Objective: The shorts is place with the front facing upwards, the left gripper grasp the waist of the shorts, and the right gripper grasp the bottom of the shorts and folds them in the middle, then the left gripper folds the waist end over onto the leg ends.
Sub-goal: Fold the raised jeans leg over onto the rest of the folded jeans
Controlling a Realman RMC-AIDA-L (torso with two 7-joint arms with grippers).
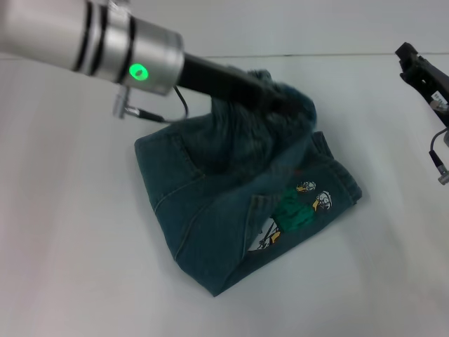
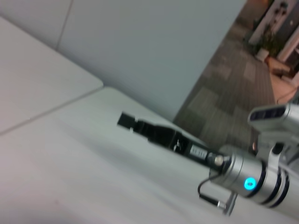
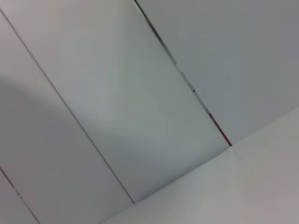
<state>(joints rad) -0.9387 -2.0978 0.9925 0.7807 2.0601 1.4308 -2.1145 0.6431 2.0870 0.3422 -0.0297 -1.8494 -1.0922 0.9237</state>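
The left gripper (image 1: 284,105) sits just above the centre of the head view. Its black tip is sunk in a raised hump of dark denim and clamped on that bunch of cloth. The tip is blurred, and so is the cloth around it, so it is not clear whether the held part is the waist. Behind the gripper, its arm runs to the upper left corner of the frame as a silver-white cylinder with a green light (image 1: 139,71) and a thin cable looped below it.

The shorts (image 1: 210,217) lie in the middle of the frame on the white table (image 1: 70,267). Their far part is pulled up off the surface to the gripper, and the rest lies flat. The cartoon print (image 1: 302,207) faces up on the right part of the cloth, towards the lower right of the gripper.

The right gripper (image 1: 415,67) hangs at the right edge of the head view, well apart from the shorts and holding nothing. It is closed. The left wrist view also shows it (image 2: 127,120) in the middle of the frame above the bare table, with a white label on its body.
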